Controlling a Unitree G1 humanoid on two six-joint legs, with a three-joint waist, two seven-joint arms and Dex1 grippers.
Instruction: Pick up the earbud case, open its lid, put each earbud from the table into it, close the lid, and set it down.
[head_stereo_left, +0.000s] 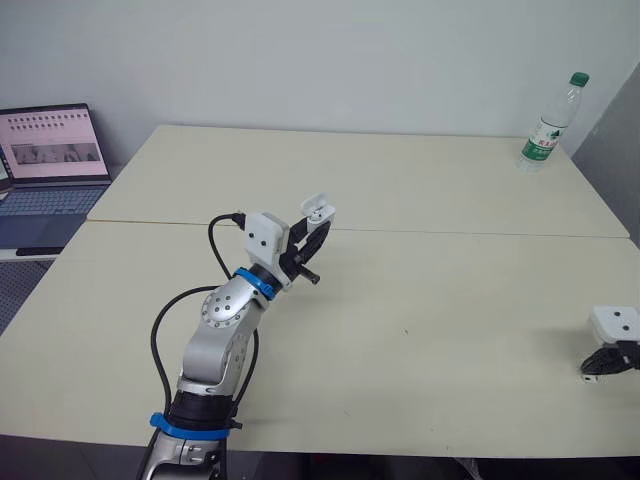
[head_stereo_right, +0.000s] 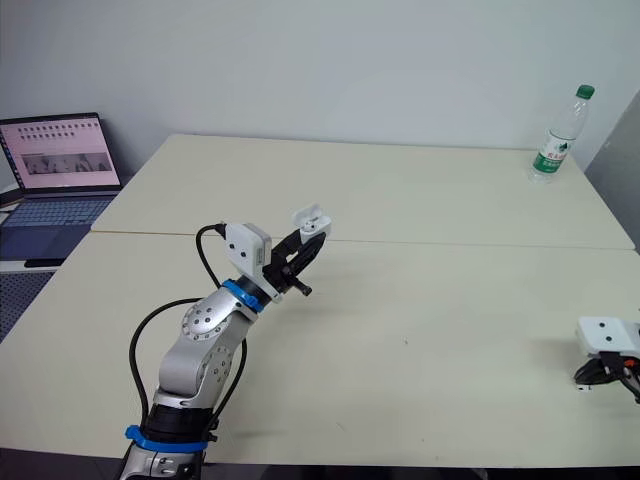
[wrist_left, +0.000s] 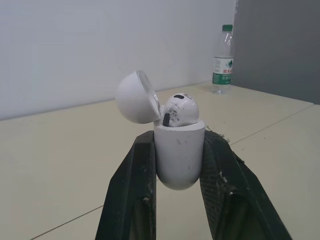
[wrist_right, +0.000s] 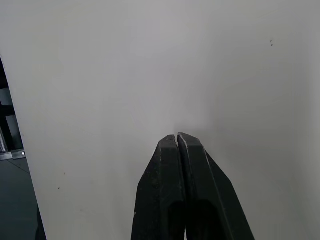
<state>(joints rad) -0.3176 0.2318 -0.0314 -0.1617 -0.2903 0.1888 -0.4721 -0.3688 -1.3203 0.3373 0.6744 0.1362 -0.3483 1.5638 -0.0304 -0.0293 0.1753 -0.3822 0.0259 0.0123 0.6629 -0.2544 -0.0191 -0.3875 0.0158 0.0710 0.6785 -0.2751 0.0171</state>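
glossy white earbud case (wrist_left: 179, 162), rounded lid (wrist_left: 135, 97) hinged open, scuffed earbud (wrist_left: 181, 109) seated inside, my left pincer (wrist_left: 178, 142) pinching its body, my right pincer (wrist_right: 178, 139) pressed together

bench (head_stereo_left: 450, 190): pale cream top, two slabs joined at a seam running across mid-frame | on it: water bottle (head_stereo_left: 549, 125), upright, green cap, upper right by the far edge

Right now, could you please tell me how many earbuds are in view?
1: an earbud sits in the open earbud case, held by the left gripper above the table. Another may be hidden inside the case.
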